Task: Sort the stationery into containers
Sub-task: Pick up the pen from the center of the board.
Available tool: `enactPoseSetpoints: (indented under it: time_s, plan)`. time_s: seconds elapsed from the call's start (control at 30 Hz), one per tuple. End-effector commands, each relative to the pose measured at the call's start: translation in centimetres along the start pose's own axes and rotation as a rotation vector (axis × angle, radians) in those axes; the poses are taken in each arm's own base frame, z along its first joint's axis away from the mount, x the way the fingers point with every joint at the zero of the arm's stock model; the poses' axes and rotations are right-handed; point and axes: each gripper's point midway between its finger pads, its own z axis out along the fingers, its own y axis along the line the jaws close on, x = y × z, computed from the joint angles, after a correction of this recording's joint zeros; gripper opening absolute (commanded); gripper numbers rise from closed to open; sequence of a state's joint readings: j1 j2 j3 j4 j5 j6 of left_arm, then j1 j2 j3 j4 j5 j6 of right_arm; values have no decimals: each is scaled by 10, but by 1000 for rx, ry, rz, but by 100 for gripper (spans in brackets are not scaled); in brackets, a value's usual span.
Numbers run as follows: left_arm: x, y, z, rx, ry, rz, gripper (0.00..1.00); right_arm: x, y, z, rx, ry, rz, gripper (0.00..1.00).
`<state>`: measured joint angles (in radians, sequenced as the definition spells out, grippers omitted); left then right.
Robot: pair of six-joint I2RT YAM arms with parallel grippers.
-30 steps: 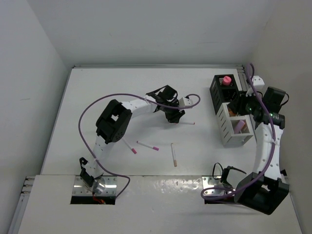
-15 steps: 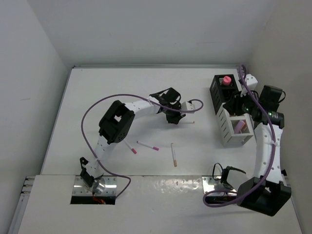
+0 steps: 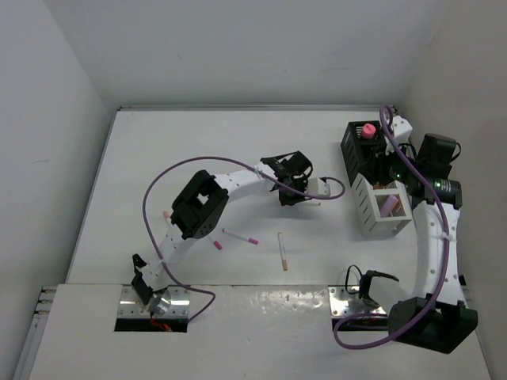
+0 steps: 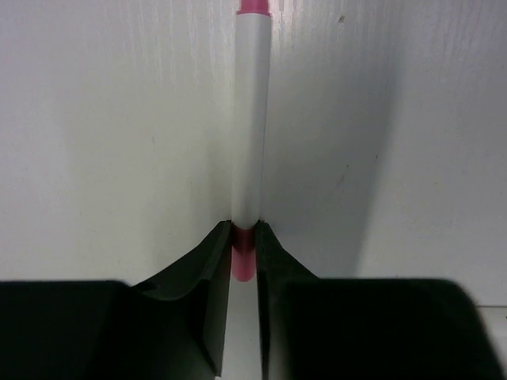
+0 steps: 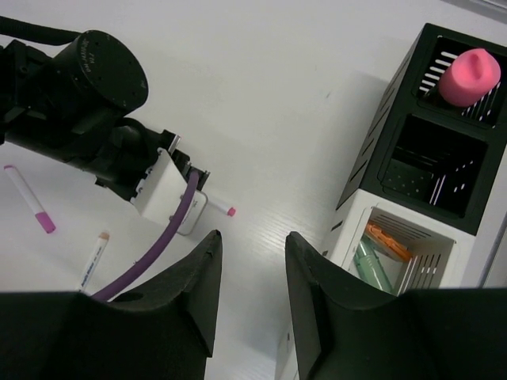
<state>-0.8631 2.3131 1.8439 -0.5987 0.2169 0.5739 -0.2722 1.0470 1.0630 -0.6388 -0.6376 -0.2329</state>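
A thin white pen (image 4: 249,119) with pink ends lies on the table, and my left gripper (image 4: 244,231) is shut on its near pink end. From above, the left gripper (image 3: 291,190) sits mid-table, left of the containers. My right gripper (image 5: 252,241) hangs open and empty above the table beside the black holder (image 5: 432,158) and the white rack (image 5: 348,237). A pink piece (image 5: 469,75) stands in the black holder. Orange (image 5: 386,241) and mint-green (image 5: 368,265) pieces lie inside the white rack. From above, the right gripper (image 3: 390,169) hovers over the containers.
Loose pens lie on the table nearer the arm bases: one with a pink tip (image 3: 240,236), one with an orange tip (image 3: 283,252), and a short one (image 3: 212,240) by the left arm. The left arm's purple cable (image 3: 158,186) loops over the table.
My left gripper has shut on the pen. The right gripper has drawn slightly back over the containers, still open.
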Motion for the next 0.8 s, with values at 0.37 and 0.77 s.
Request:
enactPoseSetpoints:
  time_s: [0.37, 0.77]
  plan:
    - [23, -23, -39, 273, -115, -491, 0, 3, 3, -4, 56, -96, -292, 40]
    - [-32, -38, -122, 499, -391, -695, 0, 59, 65, 26, -262, -113, -681, 57]
